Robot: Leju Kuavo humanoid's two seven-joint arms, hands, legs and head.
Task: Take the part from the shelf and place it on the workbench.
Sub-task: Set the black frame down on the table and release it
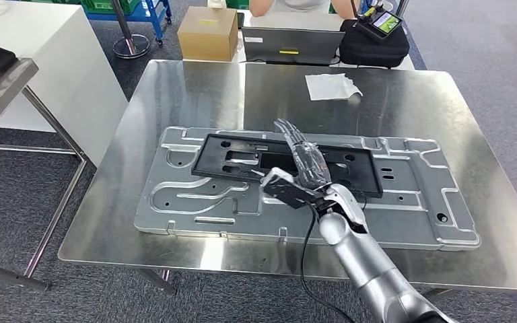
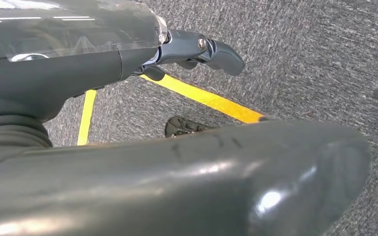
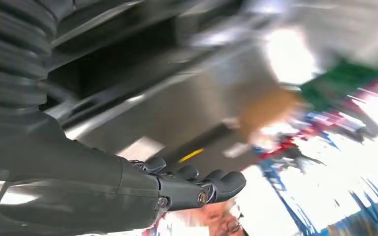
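We see a shiny metal worktop (image 1: 175, 87) with a big grey metal plate (image 1: 410, 202) lying flat on it, nearer the front edge. On the plate lies the part (image 1: 242, 158), a flat black frame with holes in it, running from the plate's left side towards its right. Our right hand (image 1: 306, 165) reaches in from the front edge on a silver arm (image 1: 370, 269). Its fingers (image 1: 289, 131) are straight and a little apart, and they lie over the middle of the part, pointing to the back edge. The part is under the fingers, not inside them, so the hand holds nothing; the fingers do not touch it. The wrist camera's mount sticks out to the left over the part's front edge. In the right wrist view the fingers (image 3: 216, 182) are also straight, side by side, and the rest is blurry. Our left hand (image 2: 128, 54) hangs low over grey carpet (image 2: 315, 54) with yellow lines (image 2: 206, 98). Its fingers (image 2: 216, 51) are bent with nothing in them. Near the back edge of the worktop lies a white paper (image 1: 332, 86). Behind the worktop stand a brown box (image 1: 207, 32), a laptop (image 1: 291, 44) and a black bag (image 1: 373, 46).
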